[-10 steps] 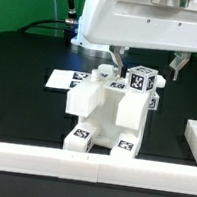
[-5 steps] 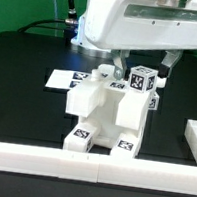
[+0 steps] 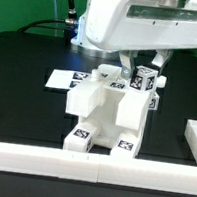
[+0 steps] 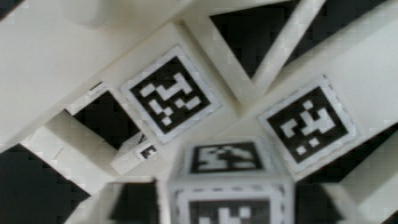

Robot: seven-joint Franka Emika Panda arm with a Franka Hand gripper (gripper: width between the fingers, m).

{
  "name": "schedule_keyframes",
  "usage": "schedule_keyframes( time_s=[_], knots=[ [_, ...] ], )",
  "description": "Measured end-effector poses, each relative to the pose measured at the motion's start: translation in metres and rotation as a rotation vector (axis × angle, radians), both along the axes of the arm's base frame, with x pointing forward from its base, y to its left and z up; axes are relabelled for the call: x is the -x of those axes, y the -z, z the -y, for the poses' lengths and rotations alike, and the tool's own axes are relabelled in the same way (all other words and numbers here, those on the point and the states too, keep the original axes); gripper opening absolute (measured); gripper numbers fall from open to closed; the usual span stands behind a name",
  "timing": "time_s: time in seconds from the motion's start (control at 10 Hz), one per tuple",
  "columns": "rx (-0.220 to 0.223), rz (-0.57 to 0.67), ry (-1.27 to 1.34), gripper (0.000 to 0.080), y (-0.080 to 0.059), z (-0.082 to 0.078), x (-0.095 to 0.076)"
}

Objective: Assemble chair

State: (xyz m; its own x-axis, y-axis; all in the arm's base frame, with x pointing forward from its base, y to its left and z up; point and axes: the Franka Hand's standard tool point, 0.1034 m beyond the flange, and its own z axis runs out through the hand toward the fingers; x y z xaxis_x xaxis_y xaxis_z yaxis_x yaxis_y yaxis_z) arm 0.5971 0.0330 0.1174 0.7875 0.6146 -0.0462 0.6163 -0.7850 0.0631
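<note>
Chair (image 3: 110, 113) w/ gripper (image 3: 138, 67) closing on top cube (image 3: 141, 78); wrist view: tags only.

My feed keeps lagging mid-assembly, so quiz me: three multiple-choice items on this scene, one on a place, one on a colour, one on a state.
1. Where does the marker board lie?
A. behind the chair, toward the exterior view's left
B. on top of the chair
C. outside the white rail

2. What colour is the tabletop?
A. white
B. black
C. green

3. How does the gripper stand?
A. wide open, far from the chair
B. out of view
C. closing on the chair

Answers: 1 A, the flat tagged board shows beside the chair's far left edge. 2 B, the table is black. 3 C, the fingers are closing on the tagged top block.
</note>
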Motion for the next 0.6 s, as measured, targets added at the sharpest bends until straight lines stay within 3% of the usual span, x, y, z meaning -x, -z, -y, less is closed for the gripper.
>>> schedule_keyframes(
  time_s=[0.1, 0.6],
  knots=[
    [0.000, 0.000, 0.006, 0.0284, 0.0000, 0.0001, 0.0000],
    [-0.019, 0.031, 0.539, 0.0286, 0.0004, 0.0007, 0.0011]
  ],
)
